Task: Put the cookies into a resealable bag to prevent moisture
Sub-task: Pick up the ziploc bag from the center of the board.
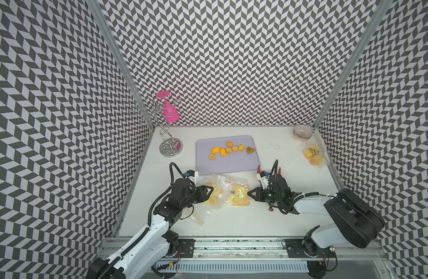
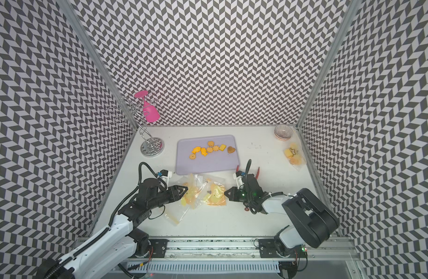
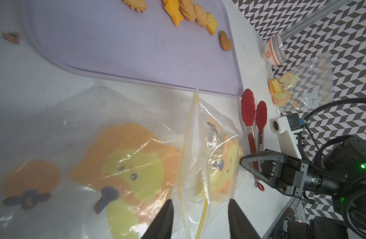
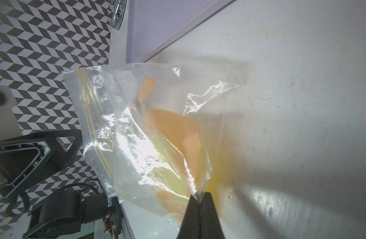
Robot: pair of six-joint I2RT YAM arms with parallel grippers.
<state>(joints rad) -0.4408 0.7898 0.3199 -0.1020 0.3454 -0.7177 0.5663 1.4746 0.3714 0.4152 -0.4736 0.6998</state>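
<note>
Pinching one corner of the clear resealable bag point(image 4: 157, 124), my right tool point(image 4: 199, 198) was clamped on it, while my left tool point(image 3: 200, 203) stood open astride its yellow zip edge. The cookies point(image 1: 228, 150), yellow-orange scalloped rounds, fish, a rectangle and a browner heart, lay in a row on the lavender tray point(image 1: 227, 166).

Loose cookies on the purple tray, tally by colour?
Yellow-orange cookies: 7
Brown heart cookie: 1
Total on the tray, counted in the top views: 8
</note>
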